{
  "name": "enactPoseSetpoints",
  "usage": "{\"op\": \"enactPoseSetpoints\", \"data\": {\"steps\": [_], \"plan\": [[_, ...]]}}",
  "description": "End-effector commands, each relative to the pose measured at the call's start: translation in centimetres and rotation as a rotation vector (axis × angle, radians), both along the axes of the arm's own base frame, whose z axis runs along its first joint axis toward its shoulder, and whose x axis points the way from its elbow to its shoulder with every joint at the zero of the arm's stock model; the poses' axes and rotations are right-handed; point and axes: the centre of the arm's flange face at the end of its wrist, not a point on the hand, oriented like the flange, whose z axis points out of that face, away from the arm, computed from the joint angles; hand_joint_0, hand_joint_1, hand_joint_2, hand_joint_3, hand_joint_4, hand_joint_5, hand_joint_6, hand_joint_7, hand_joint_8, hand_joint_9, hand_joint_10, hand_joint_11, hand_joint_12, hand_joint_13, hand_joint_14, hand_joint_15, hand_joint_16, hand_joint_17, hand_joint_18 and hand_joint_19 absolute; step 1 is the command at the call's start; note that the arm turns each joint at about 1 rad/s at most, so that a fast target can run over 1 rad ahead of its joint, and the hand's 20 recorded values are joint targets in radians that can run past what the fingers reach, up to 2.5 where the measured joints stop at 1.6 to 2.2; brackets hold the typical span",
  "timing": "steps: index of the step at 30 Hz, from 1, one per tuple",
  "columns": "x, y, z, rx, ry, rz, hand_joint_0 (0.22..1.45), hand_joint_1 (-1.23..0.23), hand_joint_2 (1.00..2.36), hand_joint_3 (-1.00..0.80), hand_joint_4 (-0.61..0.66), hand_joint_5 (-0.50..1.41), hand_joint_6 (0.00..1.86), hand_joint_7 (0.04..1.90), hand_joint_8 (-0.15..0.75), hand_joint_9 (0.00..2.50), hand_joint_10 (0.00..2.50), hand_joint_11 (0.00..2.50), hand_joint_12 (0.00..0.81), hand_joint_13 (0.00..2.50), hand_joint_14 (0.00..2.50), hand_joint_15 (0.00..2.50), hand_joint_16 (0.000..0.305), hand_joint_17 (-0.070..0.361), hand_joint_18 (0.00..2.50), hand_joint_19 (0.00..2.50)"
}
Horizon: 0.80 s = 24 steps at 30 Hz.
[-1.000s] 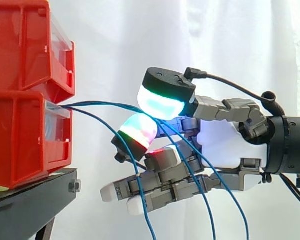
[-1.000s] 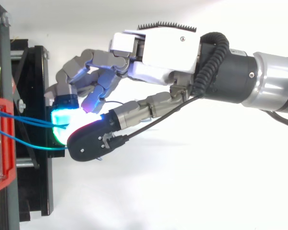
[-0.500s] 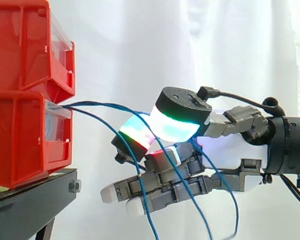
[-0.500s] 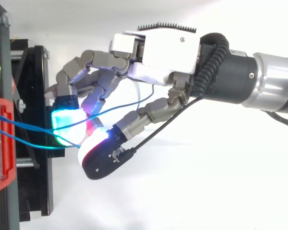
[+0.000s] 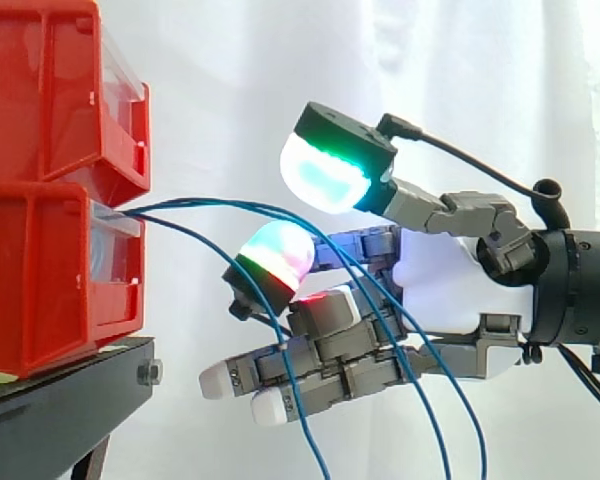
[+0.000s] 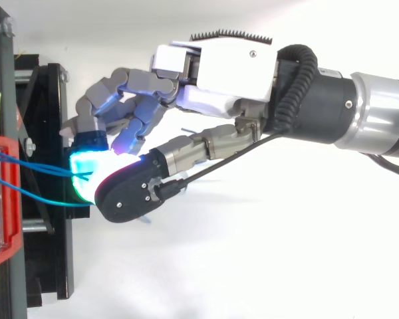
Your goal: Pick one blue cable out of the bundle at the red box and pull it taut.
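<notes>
you have the blue cables point(image 5: 180, 206) running out of the red box point(image 5: 40, 290) at the left and sloping rightward through the gap between thumb and curled finger of the hand point(image 5: 440, 290), which stands spread, pinching nothing yet.

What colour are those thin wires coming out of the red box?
The cables are blue, clearest in the side view.

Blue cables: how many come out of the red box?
3. The low cable sags from the red box, past the hand. The middle cable and the right cable arc higher, through the hand, and hang below it. More may hide inside.
</notes>
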Motion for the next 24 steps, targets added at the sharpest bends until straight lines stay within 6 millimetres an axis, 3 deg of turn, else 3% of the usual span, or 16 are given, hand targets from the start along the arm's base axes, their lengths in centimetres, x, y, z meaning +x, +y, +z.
{"op": "enactPoseSetpoints", "data": {"steps": [1, 10, 18, 22, 24], "plan": [[-0.01, 0.00, -0.05, -0.001, 0.003, 0.000, 0.58, -0.60, 1.01, -0.41, 0.15, -0.13, 0.90, 1.06, 0.410, 1.10, 0.01, 1.30, 0.442, 0.43, 0.00, 0.10, 0.055, 0.124, 0.41, 0.34], [-0.04, 0.01, -0.08, -0.002, 0.006, 0.002, 0.62, -0.79, 1.01, -0.28, 0.17, -0.14, 0.92, 1.03, 0.413, 1.08, 0.01, 1.32, 0.437, 0.43, 0.00, 0.05, 0.054, 0.122, 0.46, 0.30], [-0.04, 0.01, -0.08, -0.002, 0.006, 0.002, 0.76, -0.96, 1.00, -0.50, 0.03, -0.15, 0.93, 1.04, 0.397, 1.07, 0.01, 1.36, 0.447, 0.46, 0.00, 0.04, 0.054, 0.122, 0.52, 0.22], [-0.14, -0.47, -0.13, -0.007, 0.011, -0.005, 0.71, -0.97, 1.00, -0.50, 0.09, -0.15, 0.93, 0.97, 0.397, 1.05, 0.01, 1.35, 0.450, 0.46, 0.00, 0.04, 0.055, 0.123, 0.52, 0.22], [-0.31, -0.73, -0.28, -0.013, 0.027, -0.010, 0.59, -0.97, 1.00, -0.50, 0.15, -0.15, 0.93, 0.97, 0.399, 1.04, 0.01, 1.35, 0.450, 0.43, 0.00, 0.04, 0.056, 0.125, 0.49, 0.24]]}}
